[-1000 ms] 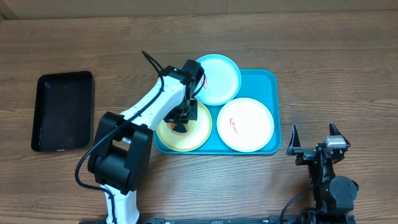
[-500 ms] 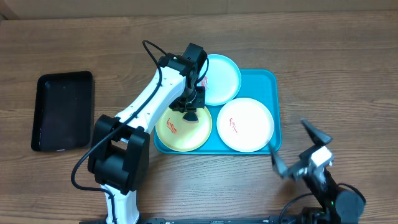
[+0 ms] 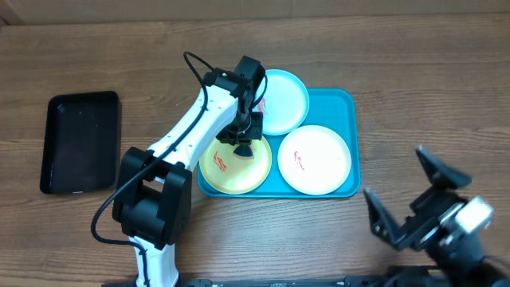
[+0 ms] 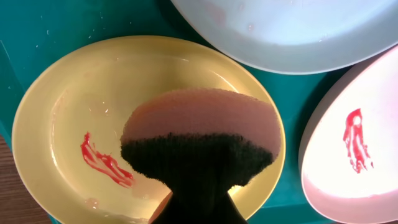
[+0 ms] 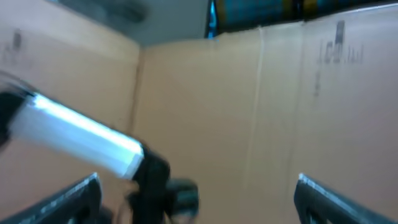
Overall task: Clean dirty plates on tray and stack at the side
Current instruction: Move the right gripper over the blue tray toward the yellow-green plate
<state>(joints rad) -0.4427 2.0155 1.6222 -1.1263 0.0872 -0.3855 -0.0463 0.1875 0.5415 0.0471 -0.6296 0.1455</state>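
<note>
The turquoise tray [image 3: 339,104] holds three plates. The pale blue plate [image 3: 285,100] is at the back. The yellow-green plate [image 3: 225,169] is front left with a red smear [image 4: 106,163] left of centre. The white plate [image 3: 316,159] is front right with a red smear [image 4: 356,138]. My left gripper [image 3: 242,148] is shut on a sponge [image 4: 199,134], pink on top and dark green below. It holds the sponge over the yellow-green plate's [image 4: 68,106] right part, beside its smear. My right gripper [image 3: 408,194] is open and empty, raised off the table's front right, away from the tray.
A smaller black tray [image 3: 80,142] lies on the wooden table at the left. The right wrist view is blurred and shows a cardboard wall [image 5: 249,106] and the left arm's white link [image 5: 74,140].
My left gripper moved the sponge from the yellow-green plate's middle to its upper right, then held still. My right arm rose and swung toward the lower right, its jaws still open.
</note>
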